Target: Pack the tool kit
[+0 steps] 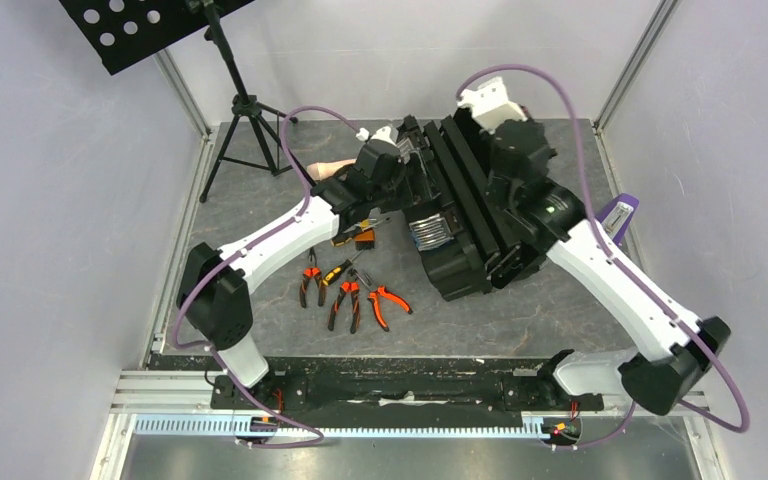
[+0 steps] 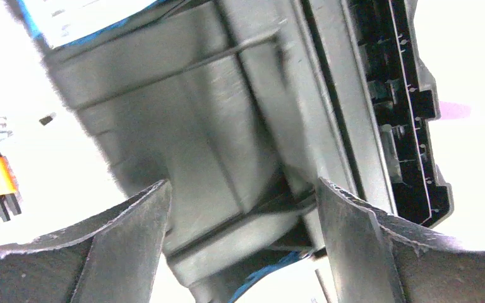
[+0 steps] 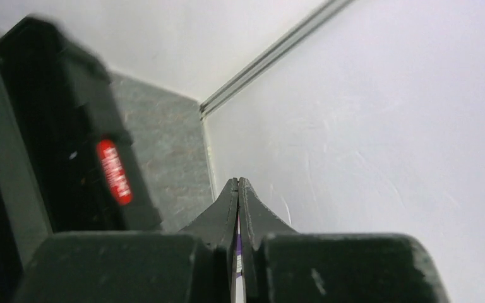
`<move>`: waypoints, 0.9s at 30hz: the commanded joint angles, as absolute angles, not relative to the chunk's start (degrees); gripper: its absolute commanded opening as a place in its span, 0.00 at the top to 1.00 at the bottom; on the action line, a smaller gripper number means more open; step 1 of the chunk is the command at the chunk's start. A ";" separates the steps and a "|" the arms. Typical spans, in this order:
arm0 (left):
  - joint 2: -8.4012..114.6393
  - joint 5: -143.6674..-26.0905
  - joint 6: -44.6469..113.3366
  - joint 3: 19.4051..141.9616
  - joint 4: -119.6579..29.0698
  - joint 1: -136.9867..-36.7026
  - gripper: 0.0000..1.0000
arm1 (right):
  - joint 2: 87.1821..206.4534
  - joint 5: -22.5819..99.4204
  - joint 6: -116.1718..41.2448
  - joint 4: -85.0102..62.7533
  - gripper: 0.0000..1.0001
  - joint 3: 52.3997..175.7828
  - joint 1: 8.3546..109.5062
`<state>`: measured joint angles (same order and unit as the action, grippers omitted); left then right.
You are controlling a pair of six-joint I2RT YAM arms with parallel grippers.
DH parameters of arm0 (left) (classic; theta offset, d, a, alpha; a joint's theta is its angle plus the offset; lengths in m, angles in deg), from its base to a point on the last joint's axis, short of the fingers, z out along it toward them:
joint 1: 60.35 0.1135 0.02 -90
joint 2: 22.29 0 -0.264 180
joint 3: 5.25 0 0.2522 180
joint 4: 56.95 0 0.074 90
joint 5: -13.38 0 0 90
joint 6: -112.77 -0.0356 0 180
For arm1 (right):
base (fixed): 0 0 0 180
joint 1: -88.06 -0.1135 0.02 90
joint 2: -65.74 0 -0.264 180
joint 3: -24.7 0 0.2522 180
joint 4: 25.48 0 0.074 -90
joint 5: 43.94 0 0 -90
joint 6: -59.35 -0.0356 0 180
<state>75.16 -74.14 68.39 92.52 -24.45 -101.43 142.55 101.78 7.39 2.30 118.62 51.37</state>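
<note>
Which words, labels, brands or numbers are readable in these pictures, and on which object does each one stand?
No text is fully readable.
Red label on the black toolbox, right wrist view: white letters, too blurred to read.
Pale patch with a blue edge on the toolbox, left wrist view: faint dark marks, overexposed, unreadable.
Top view: no text large enough to read.

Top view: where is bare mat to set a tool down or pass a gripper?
Free: the near strip of mat between the toolbox, the pliers and the right arm; also the left side between the tripod and the left arm. Crowded: around the pliers, beside the toolbox's left wall.
</note>
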 commanded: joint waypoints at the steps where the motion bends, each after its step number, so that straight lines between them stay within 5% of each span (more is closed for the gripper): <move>1: 72.46 -73.24 70.67 87.39 -27.09 -101.23 0.11 | 139.83 108.06 10.36 -3.51 1.00 120.72 51.30; 7: 72.37 -73.51 71.37 83.11 -28.42 -100.77 0.14 | 139.59 106.26 7.66 -1.87 1.00 118.29 51.90; 15: 70.92 -73.53 70.14 84.74 -27.68 -100.51 0.14 | 146.42 91.88 -2.39 14.68 0.52 119.30 57.07; 27: 68.38 -72.57 66.48 89.65 -24.23 -100.51 0.14 | 154.29 82.72 -4.52 15.82 0.35 118.19 60.90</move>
<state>70.79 -73.59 69.07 86.05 -24.89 -100.59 152.19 86.97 -2.75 15.56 117.07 60.59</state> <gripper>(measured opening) 0.861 0.636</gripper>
